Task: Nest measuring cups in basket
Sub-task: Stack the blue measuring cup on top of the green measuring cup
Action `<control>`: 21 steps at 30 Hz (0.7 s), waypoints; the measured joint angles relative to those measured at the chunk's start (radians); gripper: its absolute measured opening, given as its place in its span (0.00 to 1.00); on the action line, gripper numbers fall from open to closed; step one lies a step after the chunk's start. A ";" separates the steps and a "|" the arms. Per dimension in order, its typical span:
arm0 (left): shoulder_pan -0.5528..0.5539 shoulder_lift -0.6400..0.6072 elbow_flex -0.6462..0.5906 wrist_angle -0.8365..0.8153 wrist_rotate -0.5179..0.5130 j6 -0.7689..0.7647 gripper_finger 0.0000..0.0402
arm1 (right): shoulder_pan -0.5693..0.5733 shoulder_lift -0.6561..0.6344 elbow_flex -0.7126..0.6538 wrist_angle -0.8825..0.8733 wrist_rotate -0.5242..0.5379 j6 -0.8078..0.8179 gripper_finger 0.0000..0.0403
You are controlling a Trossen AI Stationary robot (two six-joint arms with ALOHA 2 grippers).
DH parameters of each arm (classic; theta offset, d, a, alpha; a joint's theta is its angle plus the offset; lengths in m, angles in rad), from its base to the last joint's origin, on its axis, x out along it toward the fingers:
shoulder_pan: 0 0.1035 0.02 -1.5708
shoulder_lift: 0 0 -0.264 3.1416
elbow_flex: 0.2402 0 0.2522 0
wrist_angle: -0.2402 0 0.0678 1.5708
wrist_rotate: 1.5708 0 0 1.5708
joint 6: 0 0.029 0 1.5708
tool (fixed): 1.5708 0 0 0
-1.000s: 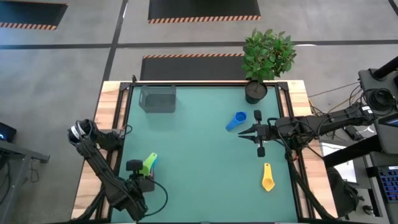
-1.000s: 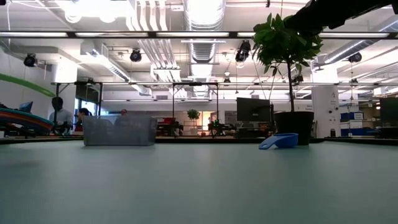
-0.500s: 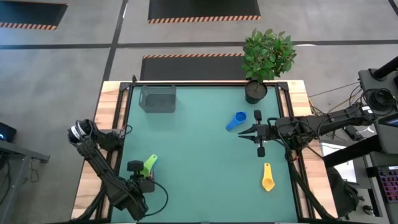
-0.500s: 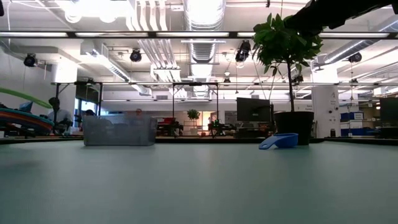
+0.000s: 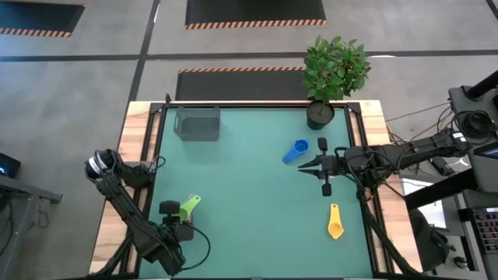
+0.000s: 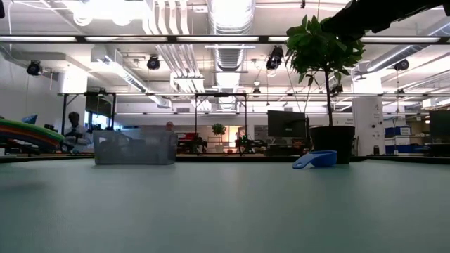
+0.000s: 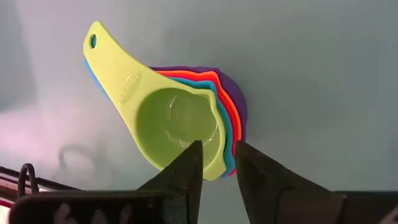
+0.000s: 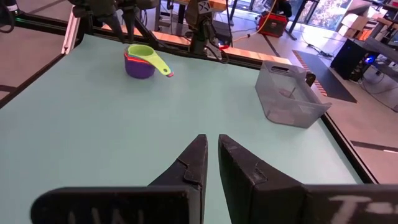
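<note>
A stack of nested measuring cups point(image 7: 186, 118) sits on the table near its front left, the green cup point(image 5: 187, 206) on top and a purple one point(image 8: 139, 68) at the bottom. My left gripper point(image 7: 217, 149) points down over the stack, open. One finger stands over the green bowl and the other outside the rims. A blue cup point(image 5: 296, 151) and a yellow cup point(image 5: 334, 222) lie apart on the right half. The grey see-through basket point(image 5: 197, 123) stands at the far left. My right gripper point(image 5: 302, 166) hovers shut beside the blue cup.
A black pot with a green plant point(image 5: 333, 74) stands at the far right corner, just behind the blue cup. Wooden rails point(image 5: 142, 155) frame the green mat. Bare mat lies between the stack and the basket. People show in the room beyond point(image 6: 74, 126).
The green cup has come down from above the stack and now sits nested on top of it, its handle swung a little toward the table's right edge. The left arm has barely shifted. The right arm has kept still.
</note>
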 joint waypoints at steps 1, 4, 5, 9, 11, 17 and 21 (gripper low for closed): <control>0.000 0.000 0.001 -0.001 0.000 0.000 0.20 | 0.000 0.000 0.000 0.000 0.000 0.000 0.07; 0.007 0.000 0.017 -0.003 0.000 0.005 0.20 | 0.000 0.000 0.000 0.000 0.000 0.000 0.07; 0.013 0.000 0.026 -0.002 -0.004 0.005 0.20 | 0.000 0.000 0.000 0.000 0.000 0.000 0.07; 0.043 0.000 0.078 -0.003 -0.089 0.023 0.19 | 0.000 0.000 0.000 0.000 0.000 0.000 0.07; 0.069 0.000 0.108 -0.002 -0.163 0.047 0.18 | 0.000 0.000 0.000 0.000 0.000 0.000 0.07; 0.198 0.000 0.194 0.058 -0.314 0.214 0.13 | 0.000 -0.001 0.004 -0.004 0.000 -0.001 0.07; 0.307 0.000 0.211 0.194 -0.316 0.393 0.10 | 0.001 -0.002 0.013 0.000 -0.009 -0.006 0.07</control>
